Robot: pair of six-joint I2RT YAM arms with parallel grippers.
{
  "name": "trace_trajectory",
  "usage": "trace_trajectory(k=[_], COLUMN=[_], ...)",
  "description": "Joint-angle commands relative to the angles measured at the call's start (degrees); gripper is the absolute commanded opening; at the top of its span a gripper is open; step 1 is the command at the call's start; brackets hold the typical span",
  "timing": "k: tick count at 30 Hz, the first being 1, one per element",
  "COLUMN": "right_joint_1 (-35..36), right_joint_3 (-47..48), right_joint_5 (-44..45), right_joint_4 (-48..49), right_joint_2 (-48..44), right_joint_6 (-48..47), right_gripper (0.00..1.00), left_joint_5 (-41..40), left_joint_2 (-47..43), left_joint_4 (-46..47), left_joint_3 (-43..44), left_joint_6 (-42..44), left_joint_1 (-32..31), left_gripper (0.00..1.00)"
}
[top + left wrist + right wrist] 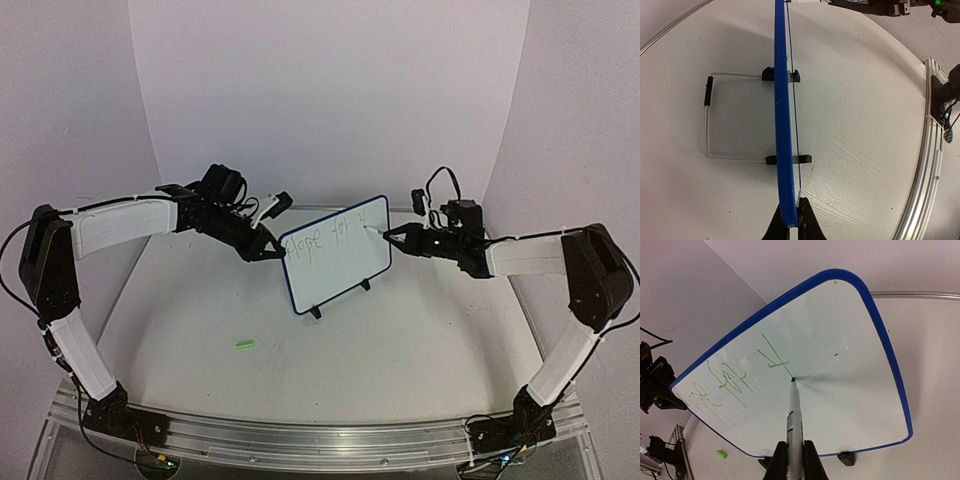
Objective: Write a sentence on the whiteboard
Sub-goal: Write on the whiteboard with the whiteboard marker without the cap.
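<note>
The sentence looks partly written. Green scrawl crosses the upper part of the whiteboard, roughly two words plus a further letter beside the marker tip. The board's far right edge and lower band are bare, so more words likely remain. The right hand is pressed together on the marker's barrel, its tip touching the board straight ahead of the fingers. The left hand pinches the board's rim at the opposite end, steadying it upright on the tabletop.

The blue-rimmed whiteboard stands upright on its wire stand, green handwriting across its top.
</note>
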Motion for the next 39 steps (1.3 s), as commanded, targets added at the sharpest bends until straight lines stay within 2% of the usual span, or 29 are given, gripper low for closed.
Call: trace_trajectory(k=[1,18,33,39], right_joint_1=[0.3,0.3,0.3,0.3], right_joint_3=[-0.1,0.1,-2.7,0.4], right_joint_5=[0.2,4.9,4.7,4.3], right_joint_4=[2.1,1.8,0.5,0.4], right_joint_2=[0.8,-0.6,-8.7,-7.5], right_joint_6=[0.2,0.2,0.7,0.0], right_gripper=[0.0,0.0,0.0,0.0], left_joint_5=[-2.2,-2.4,-2.4,-2.3], left_joint_2=[1.9,1.5,1.0,1.1], left_joint_4=[-3.4,-3.4,-3.4,-3.4], left_joint_3=[0.3,0.3,0.2,0.2], left_joint_6=[1.7,1.7,1.7,1.6], left_joint_1=[-0.2,-0.2,-0.2,-0.2], left_gripper=[0.0,0.0,0.0,0.0])
